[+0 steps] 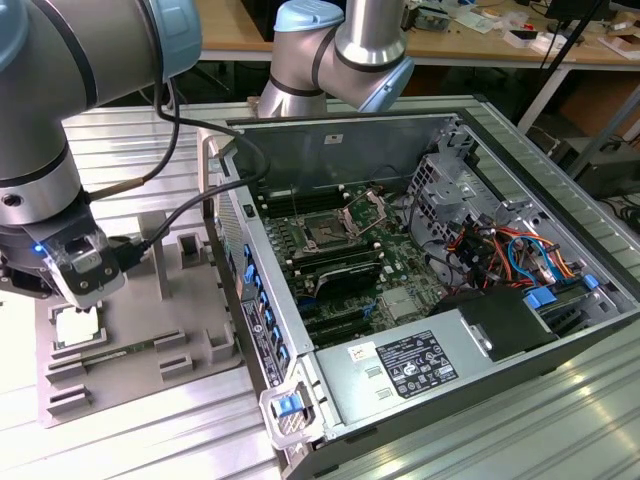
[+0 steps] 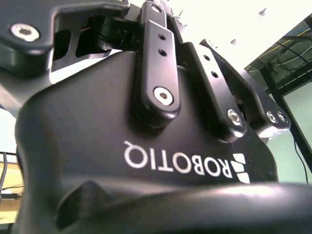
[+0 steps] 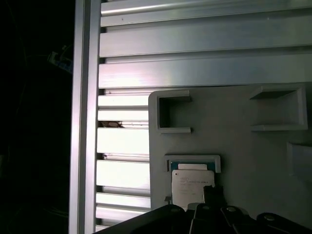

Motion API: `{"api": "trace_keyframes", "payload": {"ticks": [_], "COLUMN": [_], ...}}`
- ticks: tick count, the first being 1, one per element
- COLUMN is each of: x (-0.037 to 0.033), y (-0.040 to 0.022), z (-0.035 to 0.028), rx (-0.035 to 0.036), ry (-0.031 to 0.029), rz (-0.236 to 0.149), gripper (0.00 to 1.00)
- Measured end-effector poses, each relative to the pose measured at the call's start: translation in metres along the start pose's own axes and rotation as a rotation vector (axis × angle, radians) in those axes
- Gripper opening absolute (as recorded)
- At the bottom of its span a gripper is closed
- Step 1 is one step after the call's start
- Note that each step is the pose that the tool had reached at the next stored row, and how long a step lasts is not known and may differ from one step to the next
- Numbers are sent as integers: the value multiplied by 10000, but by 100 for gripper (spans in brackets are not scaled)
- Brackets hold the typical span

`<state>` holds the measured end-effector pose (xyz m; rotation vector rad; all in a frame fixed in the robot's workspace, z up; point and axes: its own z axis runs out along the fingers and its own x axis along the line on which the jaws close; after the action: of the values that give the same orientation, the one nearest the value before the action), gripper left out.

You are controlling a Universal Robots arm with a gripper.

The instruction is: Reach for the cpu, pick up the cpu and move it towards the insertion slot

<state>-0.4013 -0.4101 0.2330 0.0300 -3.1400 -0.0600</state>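
Note:
The cpu is a pale square chip lying flat in a pocket of the grey moulded tray, at the exterior view's left. The arm's wrist hangs right above it. In the first wrist view the cpu lies just beyond the dark gripper, whose tip overlaps the chip's edge. The second wrist view looks closely at the black gripper body and its linkage bars. The insertion slot is a dark square socket with its silver frame raised, on the green board inside the open computer case.
The open case stands to the tray's right in the exterior view, its side wall between tray and board. Inside are memory slots, a power supply and coloured cables. The table is ribbed aluminium. The tray has raised blocks.

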Motion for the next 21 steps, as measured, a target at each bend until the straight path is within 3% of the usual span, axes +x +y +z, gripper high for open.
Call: {"api": "trace_keyframes", "payload": {"ticks": [21], "x": [1], "y": [-8], "z": [48], "rx": [0], "ry": [0], "rz": [0], "gripper": [11]}}
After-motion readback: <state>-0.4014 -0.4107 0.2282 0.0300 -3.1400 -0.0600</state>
